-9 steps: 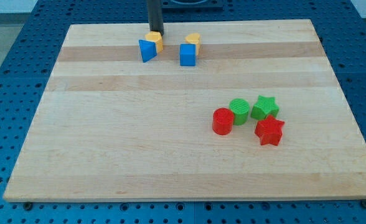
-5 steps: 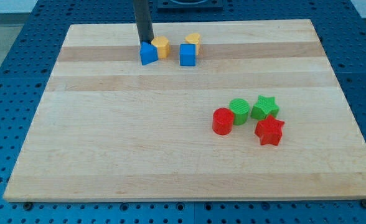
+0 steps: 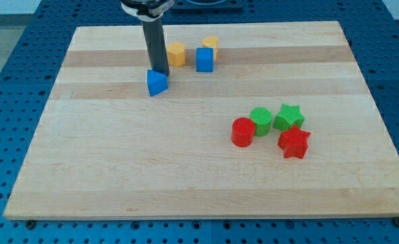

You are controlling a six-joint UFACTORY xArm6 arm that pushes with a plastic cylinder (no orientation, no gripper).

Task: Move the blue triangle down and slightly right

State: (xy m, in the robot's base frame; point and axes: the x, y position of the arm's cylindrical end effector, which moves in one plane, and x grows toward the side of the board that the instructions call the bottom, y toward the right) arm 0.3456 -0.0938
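The blue triangle [image 3: 157, 83] lies on the wooden board [image 3: 152, 163] in the upper left part of the view. My tip [image 3: 159, 72] stands right at its top edge, touching it, with the rod rising toward the view's top. The triangle sits below and left of a yellow hexagon block [image 3: 176, 53].
A blue cube [image 3: 204, 59] with a yellow block [image 3: 210, 45] behind it stands right of the hexagon. At the right centre a red cylinder [image 3: 243, 131], a green cylinder [image 3: 260, 120], a green star [image 3: 288, 117] and a red star [image 3: 293, 143] cluster together.
My tip came from behind the yellow hexagon to the triangle's top and pushed it down the view, away from the hexagon. The hexagon has shifted a little right and down the view; the other blocks have not moved.
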